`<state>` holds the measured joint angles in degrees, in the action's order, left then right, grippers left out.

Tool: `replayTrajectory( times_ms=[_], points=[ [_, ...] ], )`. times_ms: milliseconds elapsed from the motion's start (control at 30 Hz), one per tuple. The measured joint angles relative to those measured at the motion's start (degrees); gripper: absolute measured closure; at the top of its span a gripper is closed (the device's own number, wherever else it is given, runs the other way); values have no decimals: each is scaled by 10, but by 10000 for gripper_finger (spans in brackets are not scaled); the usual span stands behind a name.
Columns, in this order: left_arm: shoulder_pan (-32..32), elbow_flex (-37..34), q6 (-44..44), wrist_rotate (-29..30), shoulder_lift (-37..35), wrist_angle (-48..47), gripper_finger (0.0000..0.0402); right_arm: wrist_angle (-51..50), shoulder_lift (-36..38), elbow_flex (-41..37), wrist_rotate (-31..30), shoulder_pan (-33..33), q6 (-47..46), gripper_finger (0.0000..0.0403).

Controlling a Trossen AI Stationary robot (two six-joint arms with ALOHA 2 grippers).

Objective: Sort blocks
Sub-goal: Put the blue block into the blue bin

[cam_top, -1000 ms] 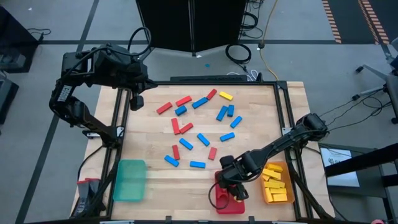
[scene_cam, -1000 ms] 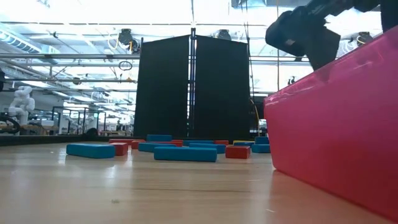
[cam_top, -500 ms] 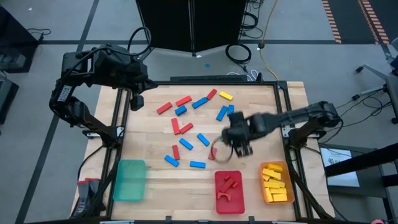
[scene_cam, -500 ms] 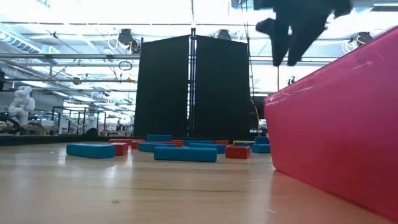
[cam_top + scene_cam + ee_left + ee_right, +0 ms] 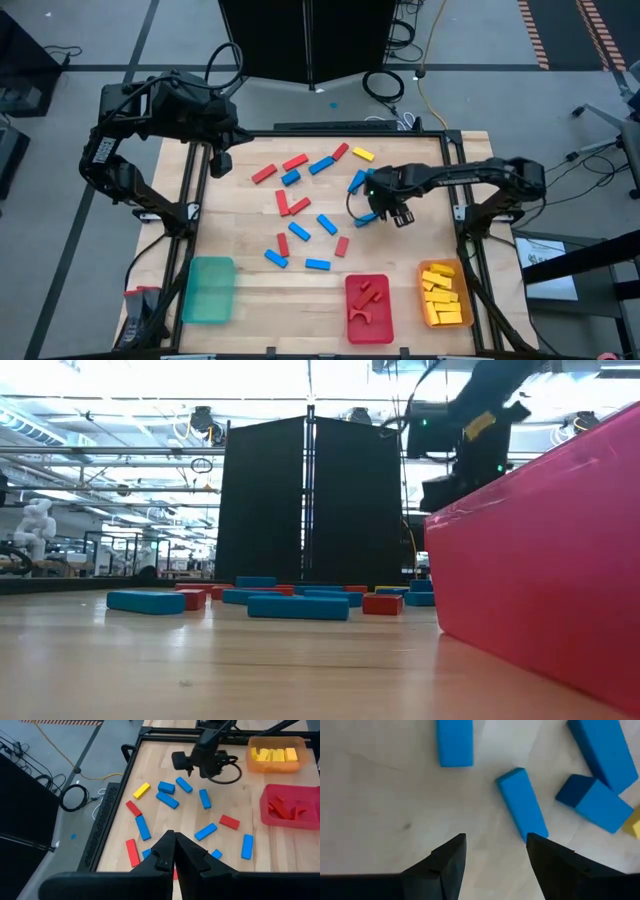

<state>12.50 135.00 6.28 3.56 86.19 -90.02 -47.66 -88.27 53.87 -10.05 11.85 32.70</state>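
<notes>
Pale wooden tabletop (image 5: 250, 230), black-framed, as I see it from above. Scattered across its middle and far part I count loose small solid blocks (image 5: 300, 232) in red and blue, mostly short bars, with one yellow bar (image 5: 363, 155) at the far edge. Along the near edge I log three trays: a green translucent rectangular tray (image 5: 209, 290) at the left; a red rectangular tray (image 5: 368, 308) right of centre, holding red pieces; an orange rectangular tray (image 5: 445, 294) at the right, holding yellow bars. Right pincer (image 5: 388, 208): reaching in from the right over the right part of the scatter, beside a cluster of blue bars (image 5: 366, 182); its fingers (image 5: 445, 865) stand apart with nothing between them, and in its wrist view one blue bar (image 5: 522, 811) lies on the wood just ahead of one fingertip, with more blue pieces farther off. Left pincer (image 5: 171, 851): parked above the far left corner of the tabletop, well apart from the blocks, fingers pressed together and empty. From table height I note the red tray's wall (image 5: 540, 560) filling the right side, with low blue and red bars (image 5: 298, 606) lying flat beyond it.
</notes>
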Motion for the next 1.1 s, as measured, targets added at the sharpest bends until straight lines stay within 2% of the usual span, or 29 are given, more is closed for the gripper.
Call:
replayTrajectory(
  times_ms=[233, 300, 600, 900, 1100],
  points=[
    [0, 0, 0, 45, 0, 0, 386, 120, 0, -33, 20, 52, 104, 199],
    [0, 0, 0, 48, 0, 0, 386, 139, 0, -35, 42, 64, 120, 199],
    [0, 0, -2, 50, 0, 0, 386, 169, 0, -62, 105, 88, 149, 199],
    [0, 0, -14, 64, 0, 0, 386, 263, -5, -99, 102, 94, 167, 201],
    [0, 0, -16, 64, 0, 0, 386, 255, -54, -96, 104, 97, 161, 223]
  ],
)
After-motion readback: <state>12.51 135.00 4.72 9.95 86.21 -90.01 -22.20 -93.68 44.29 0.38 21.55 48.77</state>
